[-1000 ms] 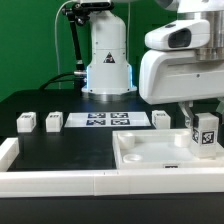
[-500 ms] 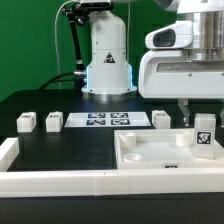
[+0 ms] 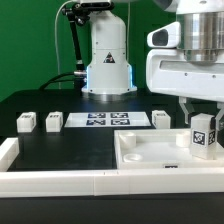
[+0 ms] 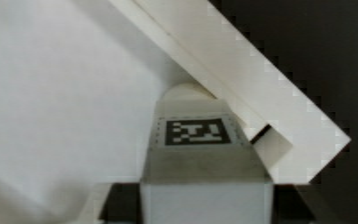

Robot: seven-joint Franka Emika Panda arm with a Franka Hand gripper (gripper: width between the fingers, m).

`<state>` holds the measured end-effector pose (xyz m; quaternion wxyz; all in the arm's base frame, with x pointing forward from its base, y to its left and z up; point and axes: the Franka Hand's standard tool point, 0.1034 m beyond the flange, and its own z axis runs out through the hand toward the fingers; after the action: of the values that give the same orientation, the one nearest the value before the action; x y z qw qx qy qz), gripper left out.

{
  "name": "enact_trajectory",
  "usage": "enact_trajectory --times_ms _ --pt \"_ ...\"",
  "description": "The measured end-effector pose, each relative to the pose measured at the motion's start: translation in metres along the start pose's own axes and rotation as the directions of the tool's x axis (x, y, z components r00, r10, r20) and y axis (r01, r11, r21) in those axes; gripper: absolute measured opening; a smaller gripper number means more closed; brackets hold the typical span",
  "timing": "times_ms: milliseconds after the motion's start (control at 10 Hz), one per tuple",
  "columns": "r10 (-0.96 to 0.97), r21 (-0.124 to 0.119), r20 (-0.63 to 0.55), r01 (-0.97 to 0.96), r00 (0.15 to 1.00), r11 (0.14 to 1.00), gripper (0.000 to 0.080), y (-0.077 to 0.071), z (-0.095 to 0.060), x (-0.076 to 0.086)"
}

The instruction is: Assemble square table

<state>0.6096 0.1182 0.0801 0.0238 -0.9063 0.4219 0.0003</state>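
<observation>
The square table top lies at the front of the exterior view's right, a white tray with a raised rim. My gripper is shut on one white tagged leg, held upright over the top's near right corner. In the wrist view that leg hangs between my dark fingers, close against the top's rim, with the top's flat inside beside it. Whether the leg touches the top I cannot tell. Three more legs stand on the black table.
The marker board lies between the loose legs, in front of the arm's white base. A long white rail runs along the front edge, with a raised end at the exterior view's left.
The gripper with the leg has stayed at the same height and over the same spot. The loose legs and the top have not moved.
</observation>
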Motion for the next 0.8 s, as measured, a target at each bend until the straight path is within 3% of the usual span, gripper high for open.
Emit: enact_trajectory --times_ms 200,300,400,500,600,800 --pt "0.093 0.005 0.007 -0.093 0.996 0.996 0.0294 -0.0002 -0.0001 0.0000" --pt "0.119 0.005 0.008 -0.119 0.993 0.993 0.0355 -0.0006 0.0000 -0.0007" --pt "0.148 0.006 0.010 -0.148 0.989 0.989 0.0514 -0.0014 0.0001 -0.0021" --pt "0.140 0.006 0.010 -0.140 0.990 0.990 0.0514 -0.0015 0.0001 -0.0024" --pt "0.125 0.005 0.009 -0.125 0.992 0.992 0.0619 -0.0018 0.0001 -0.0029" --pt "-0.031 0.007 0.009 0.031 0.999 1.000 0.0644 -0.0035 -0.0007 -0.0043"
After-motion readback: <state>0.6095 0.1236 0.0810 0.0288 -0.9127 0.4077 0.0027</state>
